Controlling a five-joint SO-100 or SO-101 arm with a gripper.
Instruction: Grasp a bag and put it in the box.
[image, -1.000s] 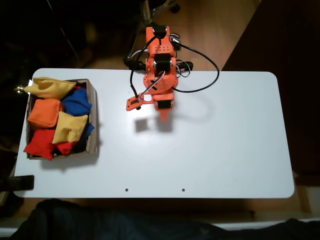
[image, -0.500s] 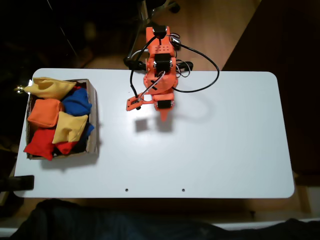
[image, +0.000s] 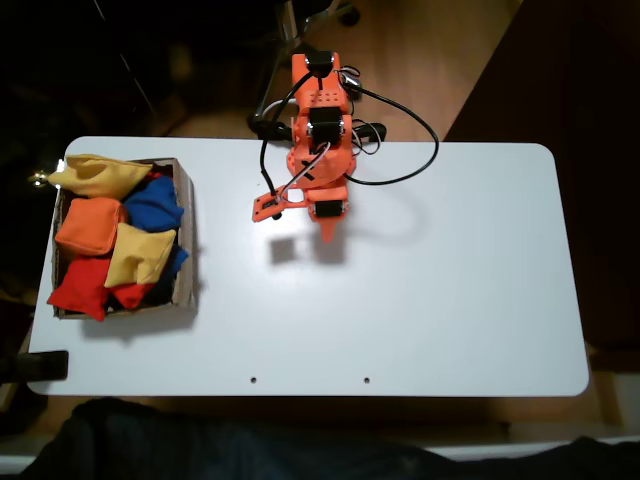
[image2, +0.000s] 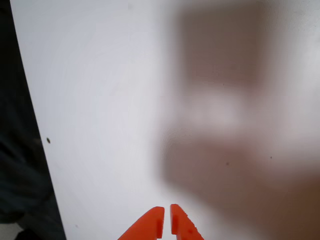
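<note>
In the fixed view, the small square golden-yellow cloth bag (image: 139, 254) lies inside the shallow brown cardboard box (image: 186, 240) at the left end of the white desk (image: 450, 300), between an orange bag (image: 90, 225) and red ones. The orange gripper (image2: 166, 220) is nearly closed and empty, its tips above bare desk, well apart from the box.

Orange plastic arm (image: 318, 140) — black motors, looping black cables (pointed fingertips (image2: 150, 227)).
</note>
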